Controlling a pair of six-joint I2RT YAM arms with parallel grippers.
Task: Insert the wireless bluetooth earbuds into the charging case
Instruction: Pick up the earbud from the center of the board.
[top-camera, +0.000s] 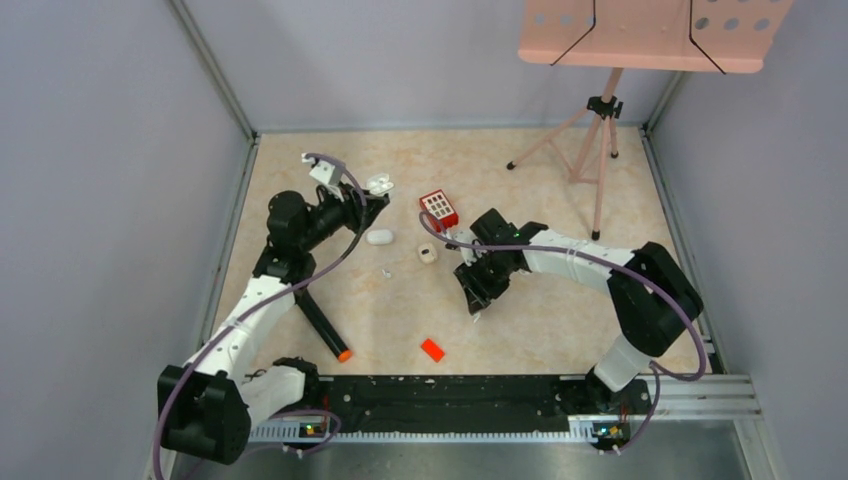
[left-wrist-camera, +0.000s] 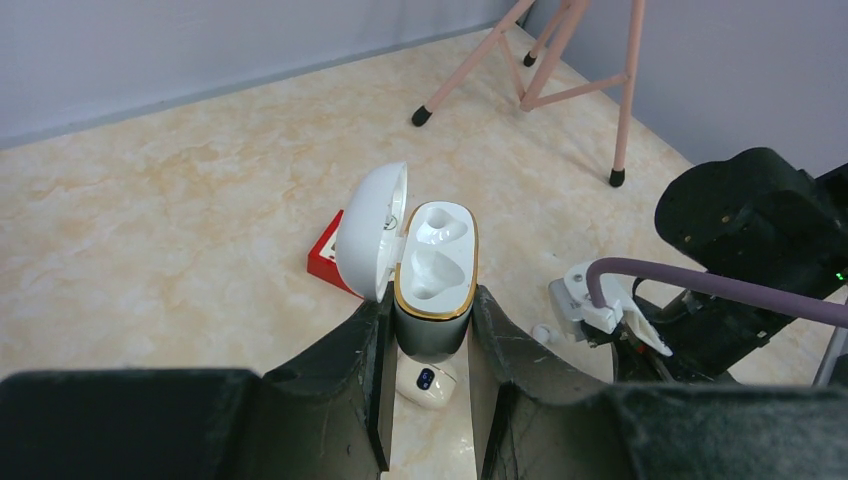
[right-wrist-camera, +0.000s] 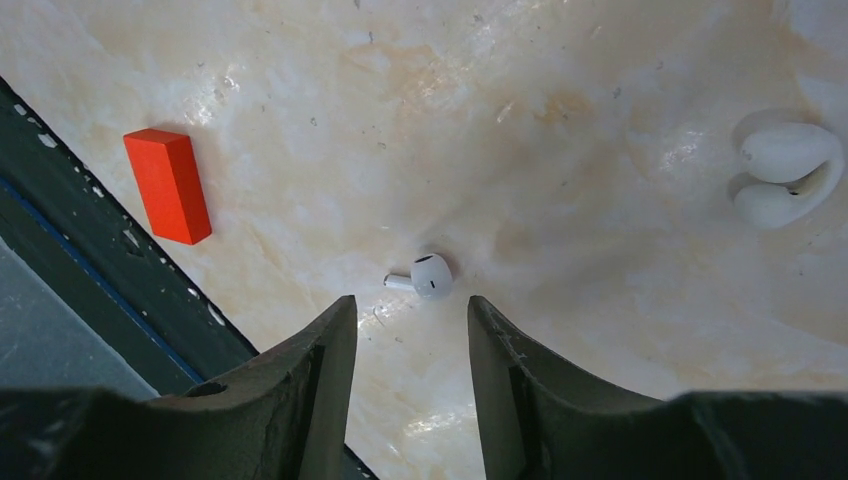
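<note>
Over the table (right-wrist-camera: 600, 150), my right gripper (right-wrist-camera: 410, 305) hangs half-open above an earbud (right-wrist-camera: 428, 276), my left gripper (left-wrist-camera: 430, 308) clamping the lid-up charging case (left-wrist-camera: 432, 320).

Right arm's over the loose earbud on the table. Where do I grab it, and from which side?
Probably the rounded head of the earbud, from straight above: it lies flat, its short stem pointing toward the orange block. The right gripper stands open just short of it; the thin stem offers little to pinch.
</note>
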